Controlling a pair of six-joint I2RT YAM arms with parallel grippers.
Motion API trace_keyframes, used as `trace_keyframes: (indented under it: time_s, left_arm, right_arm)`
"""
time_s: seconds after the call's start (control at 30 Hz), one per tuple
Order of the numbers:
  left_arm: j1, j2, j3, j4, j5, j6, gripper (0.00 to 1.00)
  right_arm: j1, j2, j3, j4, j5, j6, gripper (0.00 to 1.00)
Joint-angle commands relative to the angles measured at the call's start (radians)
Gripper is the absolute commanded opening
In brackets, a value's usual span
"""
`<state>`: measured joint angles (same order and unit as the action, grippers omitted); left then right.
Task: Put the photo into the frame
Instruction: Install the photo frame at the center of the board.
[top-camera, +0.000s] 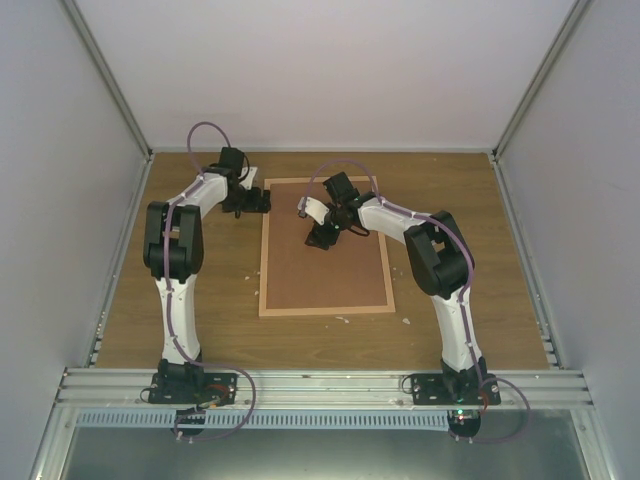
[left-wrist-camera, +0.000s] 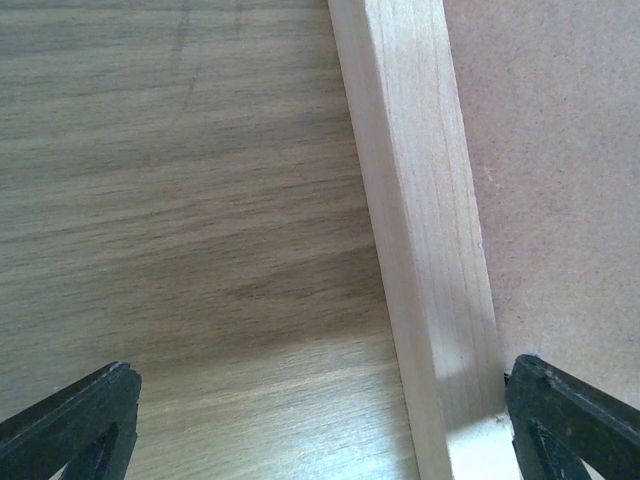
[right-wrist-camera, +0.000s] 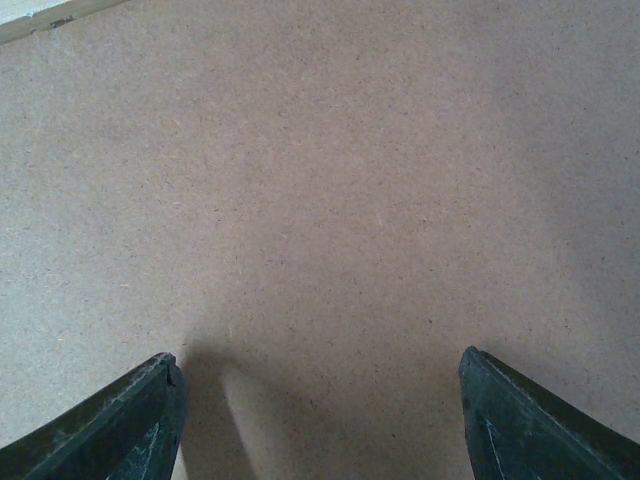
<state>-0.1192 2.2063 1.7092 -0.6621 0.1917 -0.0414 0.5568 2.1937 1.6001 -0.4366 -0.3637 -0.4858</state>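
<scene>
smooth pale frame (left-wrist-camera: 420, 250) rail, speckled brown board (right-wrist-camera: 320, 200); left gripper (left-wrist-camera: 325, 365) spread wide, right gripper (right-wrist-camera: 319, 354) released, grainy wood table (left-wrist-camera: 180, 200).

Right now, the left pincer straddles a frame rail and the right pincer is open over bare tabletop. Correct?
No. The right pincer is open over the brown backing board lying in the frame, as the right wrist view shows. The rest holds.

A lab test cell: white panel walls (top-camera: 330, 70), aluminium rails (top-camera: 320, 380)
</scene>
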Motion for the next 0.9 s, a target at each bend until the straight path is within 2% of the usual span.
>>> trace_keyframes:
  time_s: [0.0,0.33,0.6,0.87]
  left_arm:
    - [-0.06,0.075,-0.053,0.013,0.012,0.013,0.99]
    - [-0.066,0.065,-0.043,0.021,0.067,0.01,0.99]
    - [-0.064,-0.053,-0.011,0.066,0.246,0.037,0.99]
    - [-0.043,-0.062,0.002,0.015,0.198,0.037,0.99]
  right_arm:
    - [-0.009,0.069,-0.034,-0.021,0.091,-0.02,0.75]
    - [-0.008,0.071,-0.035,-0.021,0.092,-0.02,0.75]
    - [-0.009,0.077,-0.034,-0.022,0.093,-0.022,0.74]
    - [-0.009,0.075,-0.035,-0.023,0.092,-0.022,0.74]
